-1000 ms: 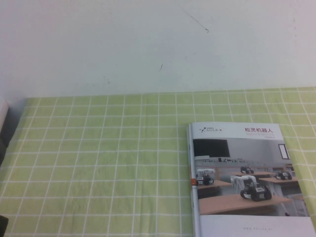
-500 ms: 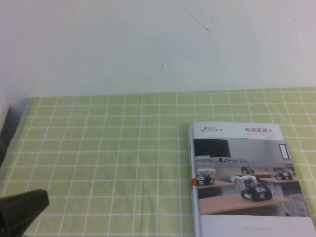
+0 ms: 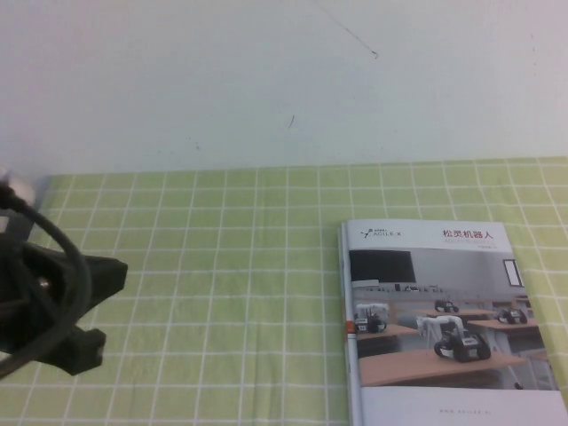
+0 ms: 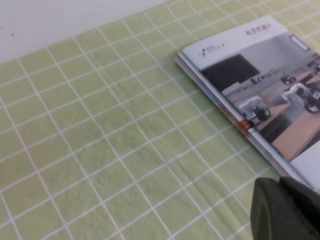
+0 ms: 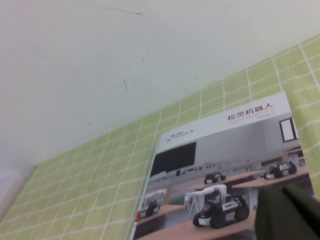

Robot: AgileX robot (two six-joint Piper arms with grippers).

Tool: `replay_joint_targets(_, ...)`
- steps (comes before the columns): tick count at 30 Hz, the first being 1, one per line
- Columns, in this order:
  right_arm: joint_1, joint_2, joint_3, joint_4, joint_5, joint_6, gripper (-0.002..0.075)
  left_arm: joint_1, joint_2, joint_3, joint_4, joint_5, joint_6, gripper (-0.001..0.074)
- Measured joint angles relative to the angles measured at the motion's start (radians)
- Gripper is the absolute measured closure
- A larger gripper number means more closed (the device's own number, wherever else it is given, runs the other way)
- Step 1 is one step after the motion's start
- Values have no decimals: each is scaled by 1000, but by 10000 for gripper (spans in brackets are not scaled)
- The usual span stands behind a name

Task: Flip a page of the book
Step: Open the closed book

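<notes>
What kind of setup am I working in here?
Likely an indoor tabletop test bench: a green checked tablecloth against a plain white wall, a closed book, left gripper at the table's left, right gripper near the book.

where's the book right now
The book lies closed, cover up, on the green checked cloth at the robot's near right in the high view, well apart from the left gripper at the left edge.

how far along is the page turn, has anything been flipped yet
Nothing is flipped yet: the thin white softcover book lies closed, cover up, on the green checked tablecloth. In hand: the left gripper hangs above the cloth, left of the book, not touching it. The right gripper sits near the book's cover. Left to do: catch a page edge, lift it and fold it over.
</notes>
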Motion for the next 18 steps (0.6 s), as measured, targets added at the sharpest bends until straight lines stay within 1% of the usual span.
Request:
replay_joint_targets(3, 0, 0, 0, 2, 35, -64, 728, -111, 54, 0, 108, -65, -73, 738)
replay_joint_targets(6, 0, 0, -15, 2, 62, -123, 728, -247, 120, -2, 206, -148, -156, 738)
replay_joint_targets(11, 0, 45, -34, 3, 81, -184, 728, -451, 303, -61, 314, -247, -272, 738)
replay_joint_targets(14, 0, 116, -48, 3, 95, -212, 728, -525, 445, -141, 328, -263, -283, 738)
replay_joint_targets(18, 0, 233, -98, 3, 120, -283, 729, -576, 632, -250, 337, -270, -281, 738)
